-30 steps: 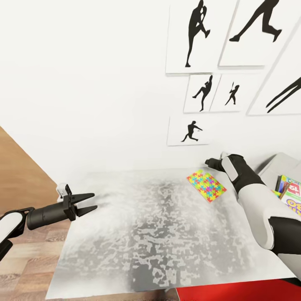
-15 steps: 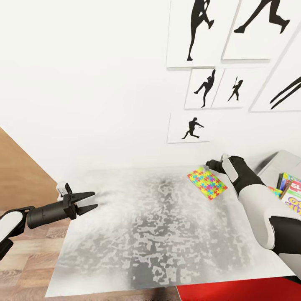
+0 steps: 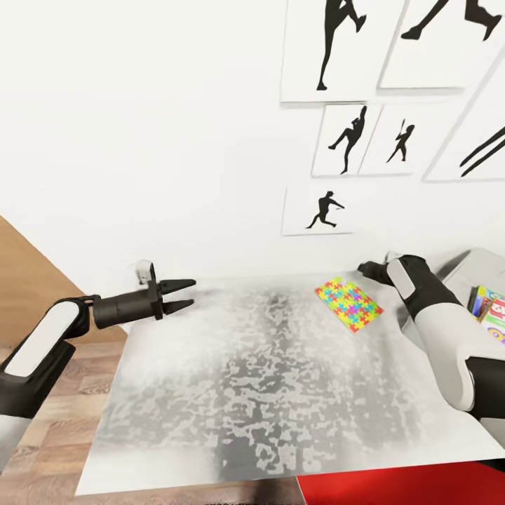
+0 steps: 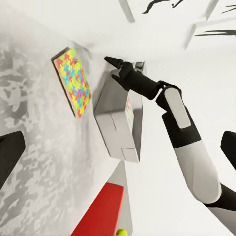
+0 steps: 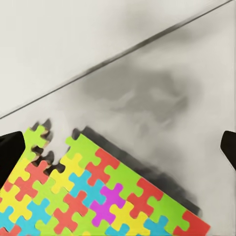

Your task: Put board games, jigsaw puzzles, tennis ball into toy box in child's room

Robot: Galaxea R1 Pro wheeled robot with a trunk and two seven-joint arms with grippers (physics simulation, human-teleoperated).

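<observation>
Both grippers stand with fingers spread and empty: the left gripper (image 3: pixel 184 295) has swung from the lower left edge up toward mid-left over the table (image 3: pixel 266 393), while the right gripper (image 3: pixel 366 267) stays beside the jigsaw puzzle (image 3: pixel 348 304), right of centre. This suggests a reach for that puzzle is next. The tabletop is a broad, mottled grey-white slab. At the right edge sits the smooth, slope-sided grey toy box (image 3: pixel 468 275), holding glossy printed board games (image 3: pixel 490 306). The puzzle is thin, oblong, bright interlocking pieces.
</observation>
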